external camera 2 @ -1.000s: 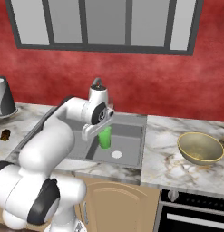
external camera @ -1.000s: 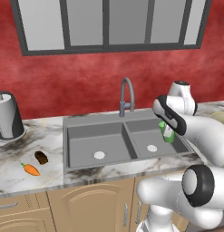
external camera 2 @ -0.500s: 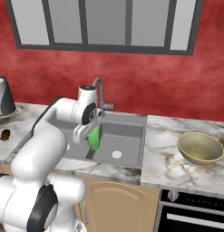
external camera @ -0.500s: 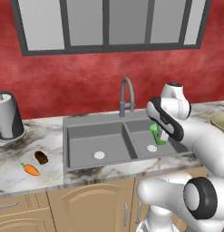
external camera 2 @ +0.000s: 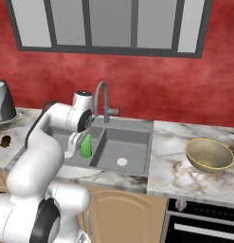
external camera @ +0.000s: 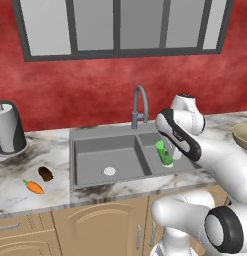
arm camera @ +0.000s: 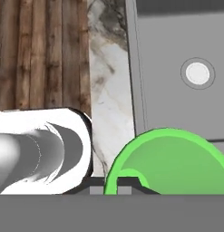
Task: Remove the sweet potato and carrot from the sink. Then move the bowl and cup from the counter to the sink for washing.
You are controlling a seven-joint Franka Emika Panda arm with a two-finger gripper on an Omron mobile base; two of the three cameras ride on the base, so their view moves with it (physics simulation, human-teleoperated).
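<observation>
Left base view shows the green cup (external camera: pixel 163 152) pinched by its rim in the closed gripper (external camera: pixel 167 150) over the sink's (external camera: pixel 95 137) right basin, sweet potato (external camera: pixel 45 173) and carrot (external camera: pixel 33 186) on the left counter (external camera: pixel 25 195), so lowering and releasing comes next, then the bowl (external camera 2: pixel 209 154).

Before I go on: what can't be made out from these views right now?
- Tool: fingertips cut off by the hand view's bottom edge; fingers visible beside the cup in both base views.
- Cup: whether it touches the sink floor; its base is in view, but its height is unclear.
- Bowl: cut by the right edge of the left base view.
- Sweet potato: tiny, near the right base view's left edge.
</observation>
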